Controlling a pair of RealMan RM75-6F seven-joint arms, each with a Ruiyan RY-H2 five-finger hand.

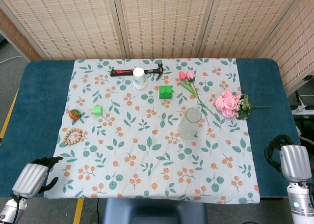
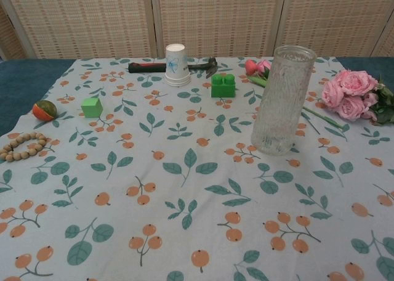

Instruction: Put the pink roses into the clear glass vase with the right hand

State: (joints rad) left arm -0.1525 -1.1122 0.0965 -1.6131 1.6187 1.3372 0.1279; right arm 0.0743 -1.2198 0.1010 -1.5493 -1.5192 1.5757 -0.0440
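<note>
Pink roses (image 1: 227, 103): lay flat on the cloth at about three o'clock from the table's middle, blooms bunched to the left, green leaves and a thin stem trailing right toward the blue edge. In the chest view they sat at the far right (image 2: 348, 95).
Handling, roses: looked light and soft, probably artificial; the heads would crush or splay if squeezed, so I'd judge the stem just behind the blooms the place to take hold, pinched and not clenched.
Clear glass vase (image 1: 189, 123): stood upright near the middle, at roughly eight o'clock from the roses and apart from them; tall, ribbed, wide-mouthed in the chest view (image 2: 282, 100). Likely smooth and tippable, so the stem would need lowering straight in from above.
Right hand (image 1: 289, 157): hovered off the cloth at five o'clock from the roses, holding nothing; fingers appeared curled in, touching nothing.
Left hand (image 1: 35, 176): waited at the table's eight o'clock corner, empty, fingers bent but apart.
Single pink buds (image 1: 187, 75): a long-stemmed pair lay at eleven o'clock from the roses, stem running down past the vase.
Green block (image 1: 166, 91): at eleven o'clock of the vase.
Paper cup (image 1: 140, 78), hammer (image 1: 130, 71): at the far edge.
Bead bracelet (image 1: 73, 136), small green cube (image 1: 97, 110), orange ball (image 1: 74, 114): well off at nine o'clock.
Progress: not yet begun, by my reading.
</note>
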